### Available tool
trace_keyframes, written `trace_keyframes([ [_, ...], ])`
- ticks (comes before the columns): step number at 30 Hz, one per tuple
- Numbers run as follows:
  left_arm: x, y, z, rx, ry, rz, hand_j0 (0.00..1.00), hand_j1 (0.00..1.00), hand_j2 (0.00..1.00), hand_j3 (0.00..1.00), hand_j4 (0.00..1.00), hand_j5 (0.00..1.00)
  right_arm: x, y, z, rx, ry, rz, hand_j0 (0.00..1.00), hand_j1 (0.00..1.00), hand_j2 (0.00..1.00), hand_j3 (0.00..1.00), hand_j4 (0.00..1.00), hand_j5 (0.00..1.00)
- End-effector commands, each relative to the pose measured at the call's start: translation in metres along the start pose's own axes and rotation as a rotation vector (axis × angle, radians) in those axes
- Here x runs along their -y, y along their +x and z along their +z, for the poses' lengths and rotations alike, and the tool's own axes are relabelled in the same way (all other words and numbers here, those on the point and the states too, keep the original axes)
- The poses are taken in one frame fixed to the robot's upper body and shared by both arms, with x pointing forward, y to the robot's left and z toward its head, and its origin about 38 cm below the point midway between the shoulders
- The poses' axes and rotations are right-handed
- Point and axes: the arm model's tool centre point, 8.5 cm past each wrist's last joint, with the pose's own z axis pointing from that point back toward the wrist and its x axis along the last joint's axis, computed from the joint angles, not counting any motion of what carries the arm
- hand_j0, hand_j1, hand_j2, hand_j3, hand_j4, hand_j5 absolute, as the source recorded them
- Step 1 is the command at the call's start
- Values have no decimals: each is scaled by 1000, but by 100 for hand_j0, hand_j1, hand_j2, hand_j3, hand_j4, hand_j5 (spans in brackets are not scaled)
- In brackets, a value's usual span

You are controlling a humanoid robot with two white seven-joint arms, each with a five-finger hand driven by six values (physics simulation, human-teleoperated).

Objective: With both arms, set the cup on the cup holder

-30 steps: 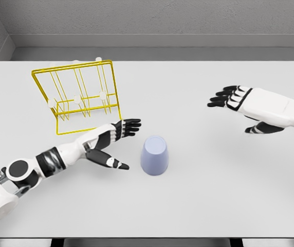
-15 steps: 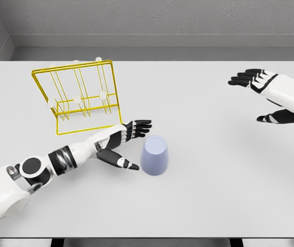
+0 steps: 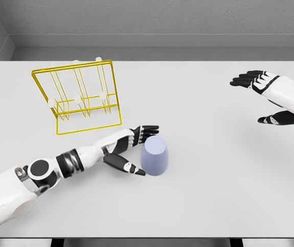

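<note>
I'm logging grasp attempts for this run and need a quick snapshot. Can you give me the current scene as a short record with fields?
cup: lavender cup, upside down on the table, near the middle
cup holder: yellow wire rack with white-tipped pegs, at the far left, holding nothing
left hand: left hand open, fingers spread around the cup's left side, thumb by its base; contact cannot be told
right hand: right hand open, raised at the far right, well apart from the cup
task state: cup not yet lifted
</note>
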Motion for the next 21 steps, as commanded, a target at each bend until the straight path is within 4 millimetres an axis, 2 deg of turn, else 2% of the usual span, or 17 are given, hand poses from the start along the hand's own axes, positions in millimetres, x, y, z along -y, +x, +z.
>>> trace_keyframes([
  [1, 1, 0, 0, 2, -3, 3, 100, 100, 100, 100, 100, 100, 1, 0, 0, 1, -5, -6, 100, 100, 100, 100, 100, 100],
  [6, 3, 2, -2, 8, -8, 5, 100, 100, 100, 100, 100, 100, 1, 0, 0, 1, -5, -6, 100, 100, 100, 100, 100, 100],
  [10, 5, 2, -4, 17, -10, 9, 85, 85, 85, 85, 85, 85, 1, 0, 0, 1, -5, -6, 100, 100, 100, 100, 100, 100],
  [11, 4, 2, -3, 16, -9, 9, 77, 77, 77, 77, 77, 77, 1, 0, 0, 1, -5, -6, 100, 100, 100, 100, 100, 100],
  [15, 4, 4, -4, 25, -9, 6, 64, 64, 64, 64, 64, 64, 1, 0, 0, 1, -5, -6, 100, 100, 100, 100, 100, 100],
  [21, 7, 4, -7, 35, -15, 9, 61, 61, 61, 61, 61, 61, 1, 0, 0, 1, -5, -6, 100, 100, 100, 100, 100, 100],
])
